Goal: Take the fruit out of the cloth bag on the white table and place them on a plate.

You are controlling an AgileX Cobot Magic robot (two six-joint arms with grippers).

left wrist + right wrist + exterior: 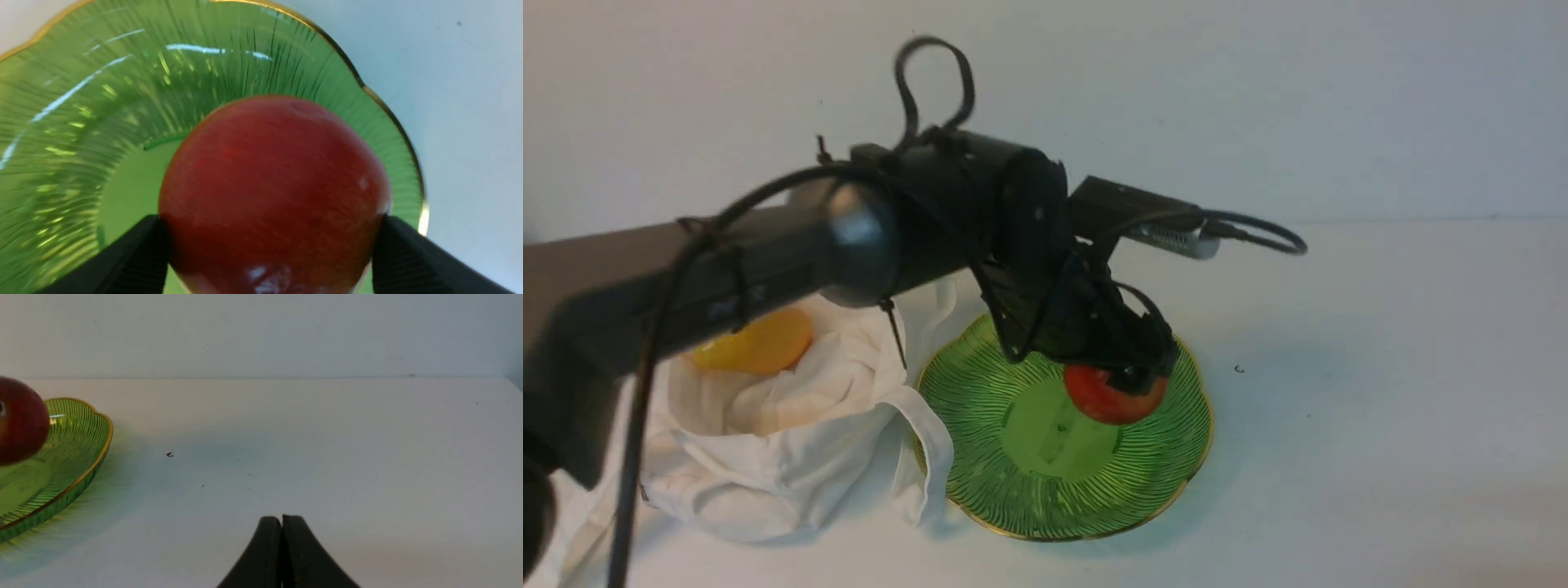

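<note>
White table [1380, 367] surface is being shown under a pale wall, and at its left the crumpled white cloth bag [792, 441] is lying open with the glossy yellow-orange mango [760, 343] being cradled in its mouth. Just right of it, over the ribbed green plate [980, 408] with its gold scalloped rim, the round red apple [1107, 398] is being clamped by the left gripper [1131, 371]; contact with the plate cannot be told. Further right, the right gripper [282, 522] is being held pressed together on nothing.
</note>
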